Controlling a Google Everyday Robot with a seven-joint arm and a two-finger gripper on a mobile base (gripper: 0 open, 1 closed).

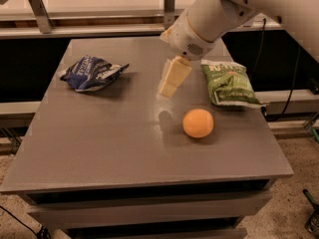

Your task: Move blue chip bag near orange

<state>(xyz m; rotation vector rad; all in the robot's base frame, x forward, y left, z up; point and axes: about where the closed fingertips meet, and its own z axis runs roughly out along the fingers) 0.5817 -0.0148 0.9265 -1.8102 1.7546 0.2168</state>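
Note:
The blue chip bag (92, 72) lies crumpled at the table's far left, dark navy with white lettering. The orange (198, 123) sits right of the table's centre, toward the front. My gripper (171, 81) hangs from the white arm (209, 19) just above the table's middle. It is behind and to the left of the orange and well to the right of the blue bag. It holds nothing that I can see.
A green chip bag (229, 82) lies at the right edge, behind the orange. The grey table (124, 148) stands on a drawer-like base. A railing (99, 29) runs behind it, and cables hang at the right.

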